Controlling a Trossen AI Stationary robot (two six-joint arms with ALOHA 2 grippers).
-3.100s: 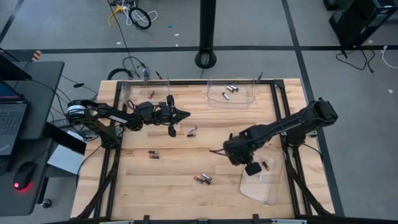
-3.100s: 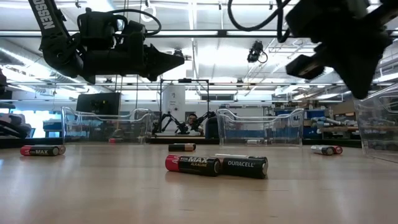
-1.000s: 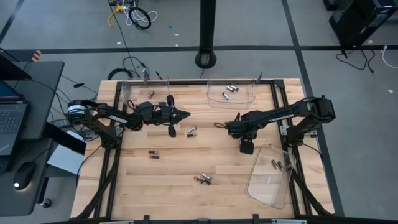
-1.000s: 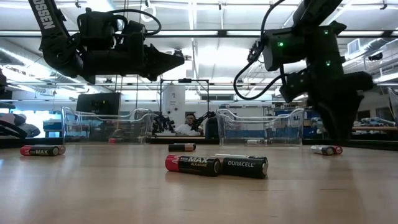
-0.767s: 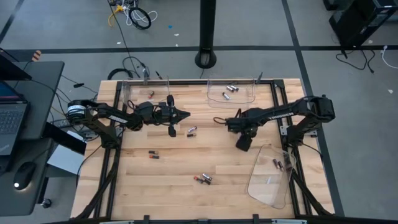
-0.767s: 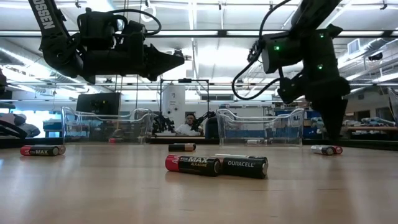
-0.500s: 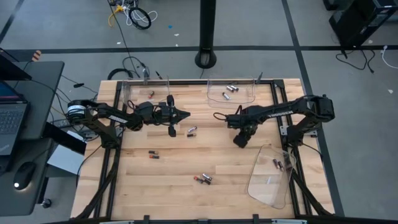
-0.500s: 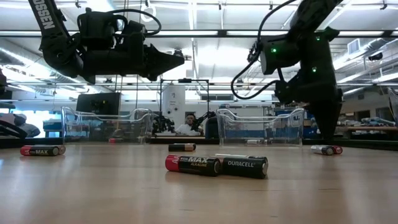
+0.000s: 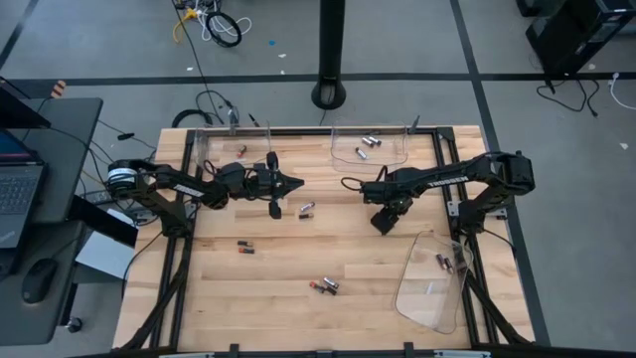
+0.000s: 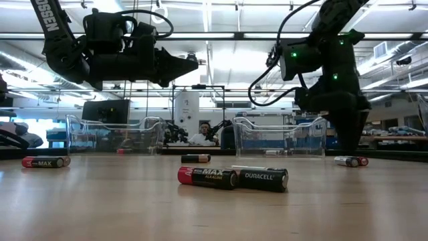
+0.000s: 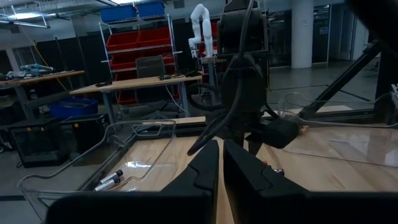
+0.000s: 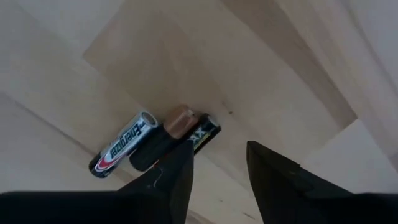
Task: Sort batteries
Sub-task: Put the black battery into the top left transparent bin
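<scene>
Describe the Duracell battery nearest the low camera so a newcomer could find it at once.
Start from the wooden table and look at its open front half, closest to the low camera, where three batteries lie together by themselves. The Duracell battery is the black one with DURACELL printed along its side. The Energizer MAX battery beside it has a red end.

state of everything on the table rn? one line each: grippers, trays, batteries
left gripper: shut, empty, raised over the table's left half
right gripper: open, empty, above three batteries lying side by side
back tray: upright, holds batteries
right tray: holds batteries
loose batteries: lying flat on the table, unsorted
</scene>
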